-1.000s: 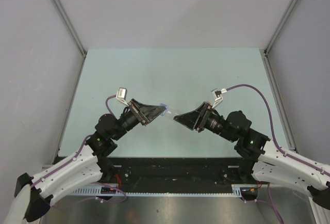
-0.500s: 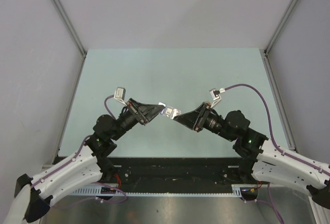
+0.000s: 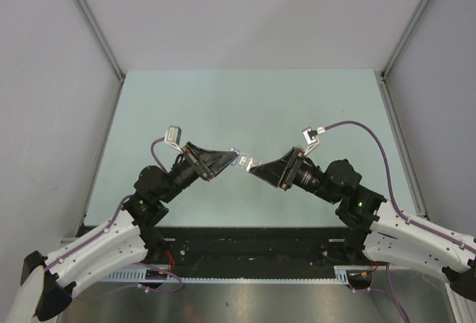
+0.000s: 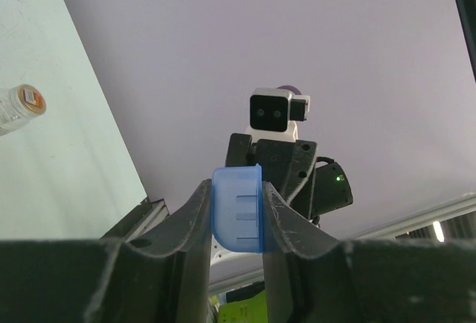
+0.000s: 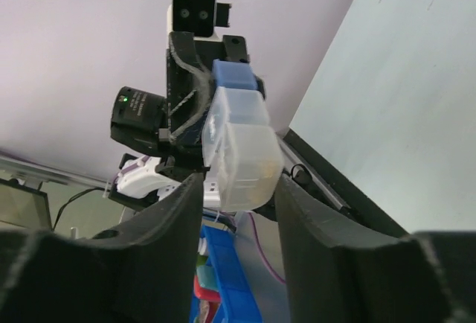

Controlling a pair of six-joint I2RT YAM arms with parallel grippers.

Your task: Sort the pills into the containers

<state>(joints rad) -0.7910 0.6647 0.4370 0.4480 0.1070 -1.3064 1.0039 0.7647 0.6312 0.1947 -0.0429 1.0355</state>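
Observation:
My left gripper (image 3: 236, 158) is shut on a blue cap (image 4: 238, 208), held above the table. My right gripper (image 3: 251, 167) is partly open around the end of a slim clear box (image 5: 244, 152) and faces the left one, tip to tip. In the right wrist view the blue cap (image 5: 233, 77) sits right at the box's far end. I cannot tell whether they are joined. A faint tan tint shows low inside the box, but no single pills can be made out. A stubby clear jar with an orange-tan end (image 4: 21, 107) lies on the table, seen only in the left wrist view.
The pale green table (image 3: 245, 107) is walled by grey panels at the left, back and right. A black rail (image 3: 253, 241) runs along its near edge between the arm bases. Blue and red bins (image 5: 223, 286) show below the table edge in the right wrist view.
The two grippers have drawn slightly closer together at the middle. The left one keeps its hold.

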